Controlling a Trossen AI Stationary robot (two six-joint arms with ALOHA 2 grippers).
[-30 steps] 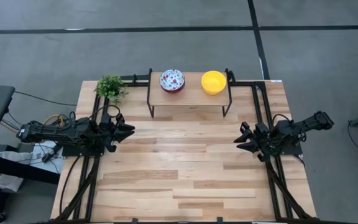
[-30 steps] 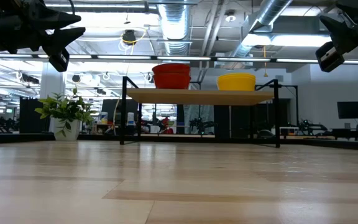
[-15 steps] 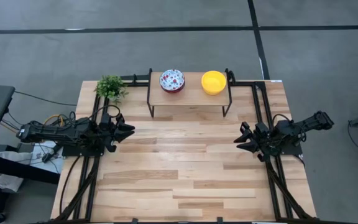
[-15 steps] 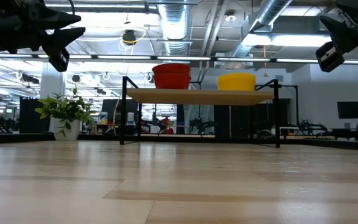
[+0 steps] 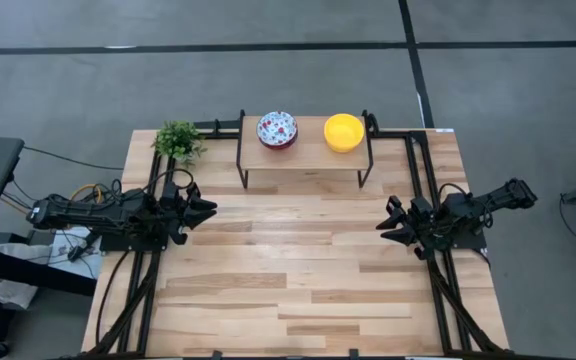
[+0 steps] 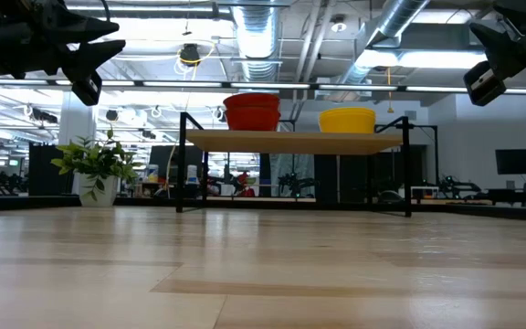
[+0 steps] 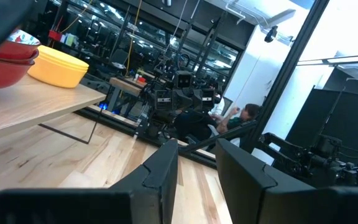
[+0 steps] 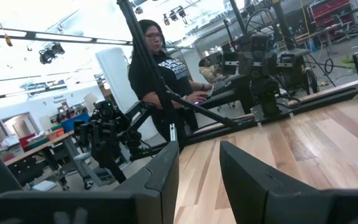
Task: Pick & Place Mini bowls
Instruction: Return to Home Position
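Nothing moved: floral bowls [image 5: 277, 130], plain yellow bowls [image 5: 344, 132] stacked apart on shelf [image 5: 308, 156].

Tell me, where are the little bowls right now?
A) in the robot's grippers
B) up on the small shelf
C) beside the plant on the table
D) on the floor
B: the patterned bowls and yellow bowls sit on the shelf, while the left gripper and right gripper hold nothing at the table's sides.

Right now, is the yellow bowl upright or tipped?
Upright: the yellow bowl shows its open mouth from above and sits level on the shelf.
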